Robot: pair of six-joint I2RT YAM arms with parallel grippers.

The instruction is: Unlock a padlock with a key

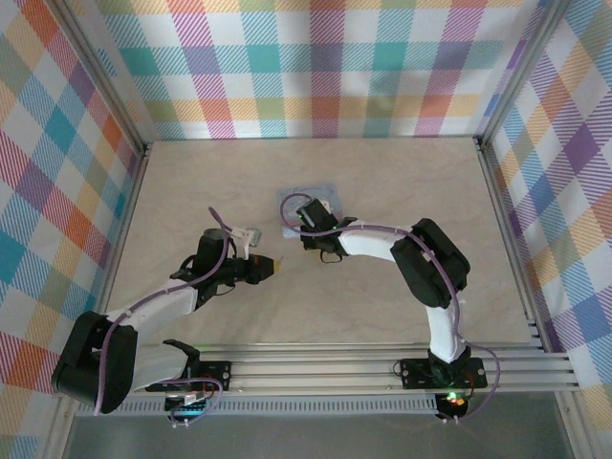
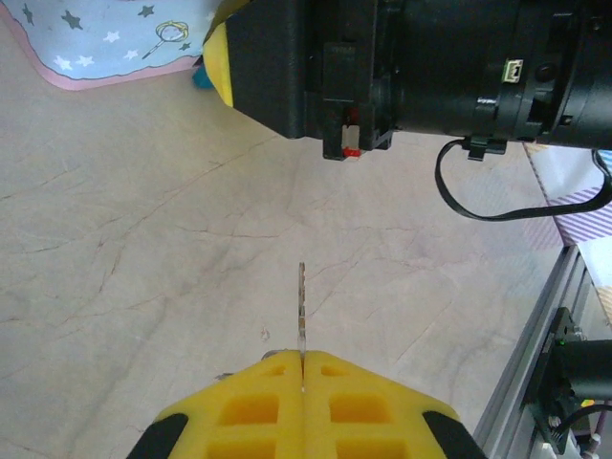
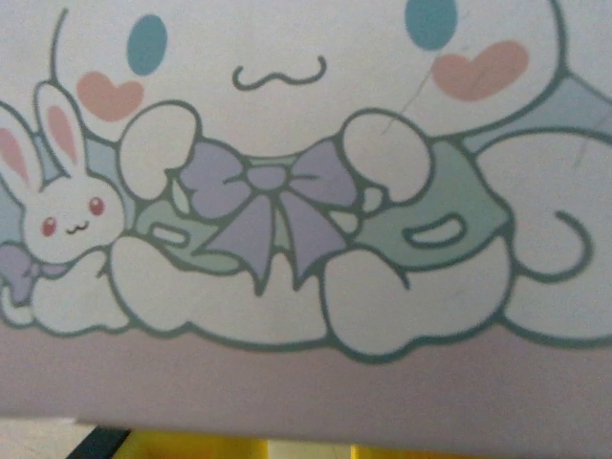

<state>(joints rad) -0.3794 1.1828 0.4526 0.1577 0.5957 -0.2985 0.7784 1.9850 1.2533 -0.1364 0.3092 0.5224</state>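
Up close, a slim pale metal key point(image 2: 302, 306) is pinched by the left gripper point(image 2: 302, 360); right gripper point(image 1: 306, 218) state can't be told.

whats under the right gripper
The cartoon tin box, its lid close below the right gripper. A teal bit of padlock peeks out beside it; the rest is covered.

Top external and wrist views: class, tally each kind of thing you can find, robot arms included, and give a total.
robot arms: 2 (left arm, right arm)
tin box: 1
key: 1
padlock: 1, just a teal edge showing
Total: 5
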